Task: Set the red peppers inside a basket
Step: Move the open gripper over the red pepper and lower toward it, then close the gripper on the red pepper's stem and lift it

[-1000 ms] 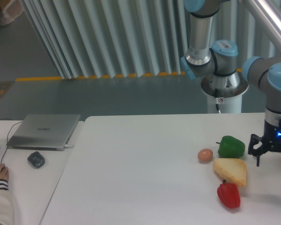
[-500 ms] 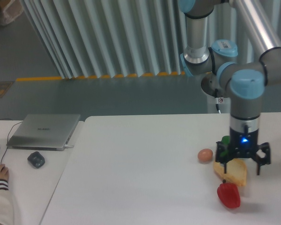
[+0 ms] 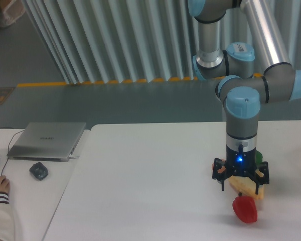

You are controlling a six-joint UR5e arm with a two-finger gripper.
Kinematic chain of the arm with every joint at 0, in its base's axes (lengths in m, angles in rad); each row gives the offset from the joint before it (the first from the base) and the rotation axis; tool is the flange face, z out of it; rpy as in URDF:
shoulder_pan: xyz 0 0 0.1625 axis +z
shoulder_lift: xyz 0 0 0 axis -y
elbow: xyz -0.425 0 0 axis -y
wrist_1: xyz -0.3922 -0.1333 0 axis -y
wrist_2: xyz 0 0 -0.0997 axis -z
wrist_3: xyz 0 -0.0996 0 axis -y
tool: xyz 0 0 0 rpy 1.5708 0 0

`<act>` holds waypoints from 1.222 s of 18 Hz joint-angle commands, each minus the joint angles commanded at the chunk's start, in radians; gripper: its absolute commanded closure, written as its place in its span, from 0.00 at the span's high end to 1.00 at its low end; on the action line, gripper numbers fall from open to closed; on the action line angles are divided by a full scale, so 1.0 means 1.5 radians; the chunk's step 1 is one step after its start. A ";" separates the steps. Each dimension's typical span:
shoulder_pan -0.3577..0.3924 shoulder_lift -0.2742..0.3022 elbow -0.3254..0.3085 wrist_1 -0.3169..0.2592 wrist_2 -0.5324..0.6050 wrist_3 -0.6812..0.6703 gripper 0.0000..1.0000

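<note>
Red pepper (image 3: 245, 210) lies on counter (image 3: 150, 181), lower right of frame, untouched. Your hand (image 3: 240, 184) hovers just above and behind it, fingers spread, empty. Centre over pepper, drop straight, avoid yellow wedge (image 3: 247, 187) behind it. No basket visible; find it first.

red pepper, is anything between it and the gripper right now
Nothing visible sits between them. The open gripper hangs just above and behind the red pepper, over the yellow wedge-shaped item beside it. No basket is in view.
</note>
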 joint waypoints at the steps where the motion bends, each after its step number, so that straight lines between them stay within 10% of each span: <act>1: 0.001 -0.001 0.000 0.002 0.003 -0.001 1.00; 22: 0.000 -0.030 0.000 0.002 0.048 -0.039 1.00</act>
